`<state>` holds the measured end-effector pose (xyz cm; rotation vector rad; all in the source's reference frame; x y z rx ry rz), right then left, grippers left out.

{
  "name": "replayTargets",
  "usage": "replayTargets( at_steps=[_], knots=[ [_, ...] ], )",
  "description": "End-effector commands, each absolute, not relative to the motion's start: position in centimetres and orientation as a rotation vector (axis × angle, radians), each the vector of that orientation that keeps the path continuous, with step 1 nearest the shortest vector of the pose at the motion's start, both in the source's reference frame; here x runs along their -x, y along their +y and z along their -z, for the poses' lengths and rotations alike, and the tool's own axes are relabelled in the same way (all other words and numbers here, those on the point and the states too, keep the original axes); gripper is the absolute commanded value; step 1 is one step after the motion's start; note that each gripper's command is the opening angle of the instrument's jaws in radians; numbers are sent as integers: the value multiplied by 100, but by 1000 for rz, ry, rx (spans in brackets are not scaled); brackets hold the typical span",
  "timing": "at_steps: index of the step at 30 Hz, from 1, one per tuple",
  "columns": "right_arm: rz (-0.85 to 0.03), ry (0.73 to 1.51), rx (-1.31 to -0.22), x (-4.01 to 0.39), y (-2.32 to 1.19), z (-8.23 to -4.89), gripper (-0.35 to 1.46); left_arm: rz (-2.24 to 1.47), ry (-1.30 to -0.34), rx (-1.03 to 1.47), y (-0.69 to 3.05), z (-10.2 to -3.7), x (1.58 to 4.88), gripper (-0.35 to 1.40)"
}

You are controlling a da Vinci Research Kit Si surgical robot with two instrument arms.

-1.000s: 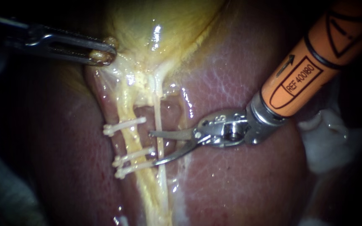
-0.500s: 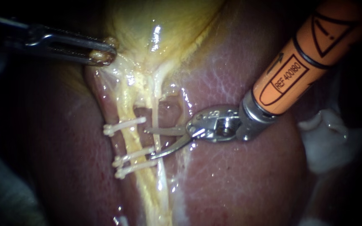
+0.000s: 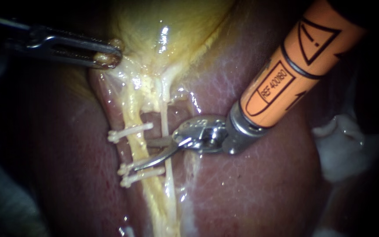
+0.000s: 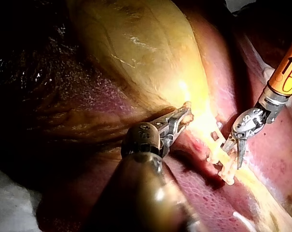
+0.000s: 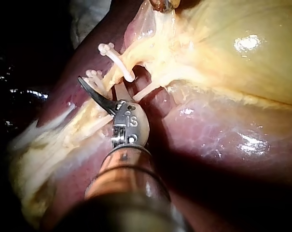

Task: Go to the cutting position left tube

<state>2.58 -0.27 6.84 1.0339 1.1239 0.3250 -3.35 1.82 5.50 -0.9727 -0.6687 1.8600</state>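
My left instrument (image 3: 108, 57) is clamped on the gallbladder (image 3: 172, 26) near its neck, apparently to keep the left tube (image 3: 132, 116) taut over the liver (image 3: 251, 188). My right instrument (image 3: 142, 153) reaches in from the upper right, angled down, blades parted and gripping nothing, tips at that tube between the upper clip (image 3: 130, 131) and the lower clips (image 3: 137, 177)

readable text: REF 400180 | on: orange cylindrical sleeve (image 3: 299, 57) of right instrument (image 3: 142, 154) | views: endoscope
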Motion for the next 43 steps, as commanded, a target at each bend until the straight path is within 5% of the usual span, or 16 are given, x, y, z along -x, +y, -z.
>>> replayTargets(
  at_steps=[1,14,31,43],
  knots=[
    [-333,1134,-1039,-262,-27,-683,143,-1860,-668,972,182,-550,335,-35],
    [-405,1197,-1067,-305,-31,-675,143,-1859,-667,972,182,-551,337,-35],
    [-433,1259,-1166,-302,-24,-613,143,-1860,-668,972,182,-551,336,-35],
    [-424,1259,-1173,-303,-26,-611,143,-1859,-667,972,182,-551,337,-35]
  ],
)
